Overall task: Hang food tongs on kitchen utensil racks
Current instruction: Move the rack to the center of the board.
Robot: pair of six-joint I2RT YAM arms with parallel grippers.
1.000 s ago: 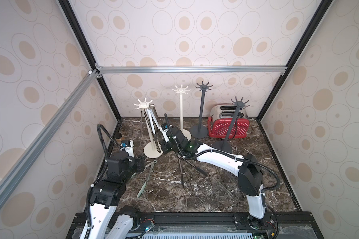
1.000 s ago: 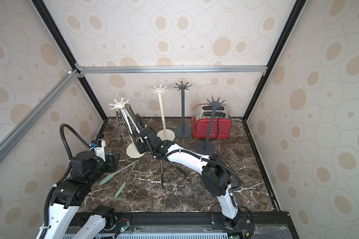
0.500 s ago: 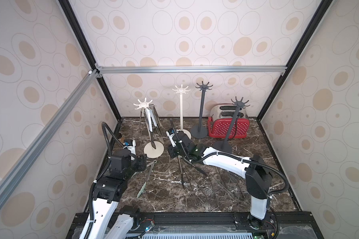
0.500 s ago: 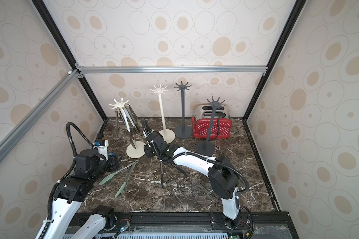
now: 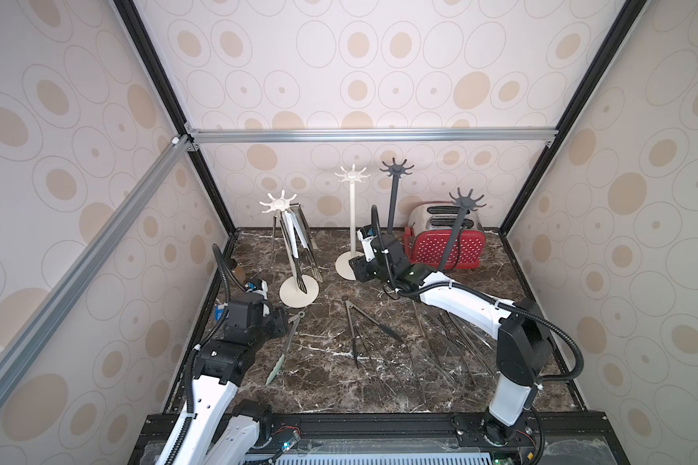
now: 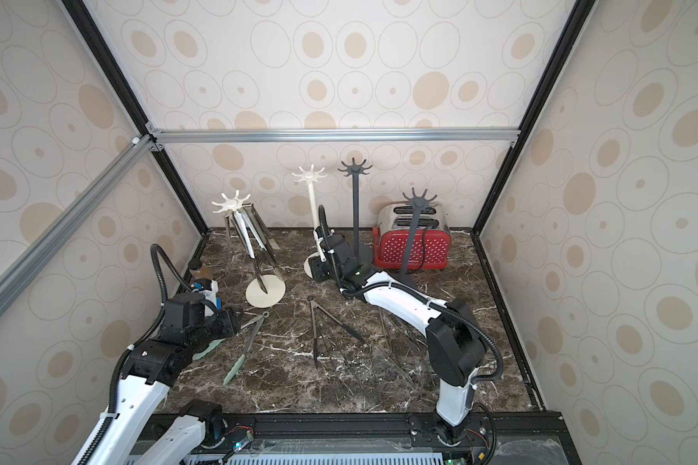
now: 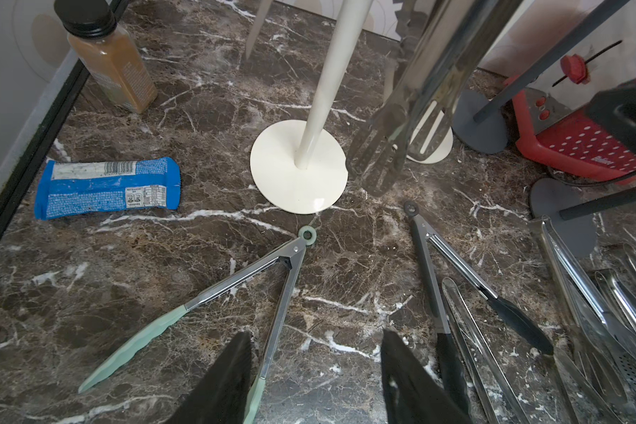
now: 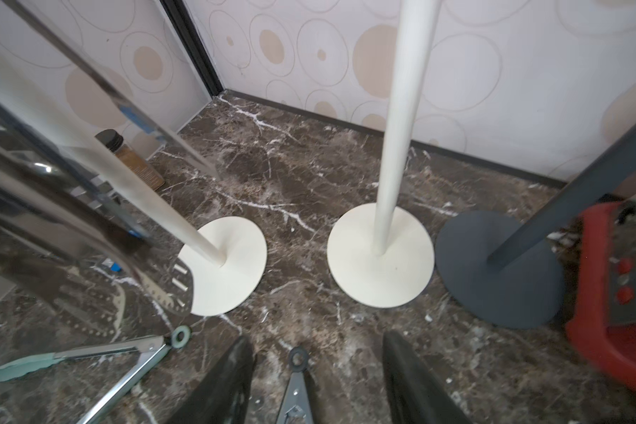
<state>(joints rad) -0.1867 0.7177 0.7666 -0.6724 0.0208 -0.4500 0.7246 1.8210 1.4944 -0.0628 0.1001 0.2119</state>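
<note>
- The right gripper (image 8: 318, 352) is spread open and holds nothing. It is raised at the centre of both top views, just beside the pole of the rear cream rack (image 5: 352, 225). The ring end of the black-tipped tongs (image 8: 294, 394) lies well below its fingertips.
- The left gripper (image 7: 316, 348) is also open and empty, above one arm of the green-tipped tongs (image 7: 297, 250) at lower left of the floor.
- Step, by my reading: between hangings, moving toward the pole of the rear cream rack. The next move calls for gripping that pole.
- Racks: four, two cream and two dark grey, the rear dark grey rack (image 5: 397, 169) and the front dark grey rack (image 5: 466, 200).
- Only the front cream rack (image 5: 278, 205) carries hanging tongs (image 5: 295, 241), three or perhaps four, as they overlap.
- On the marble: one green-tipped pair, one black-tipped pair, and a steel pile (image 5: 456, 338) at lower right, too tangled to count.
</note>
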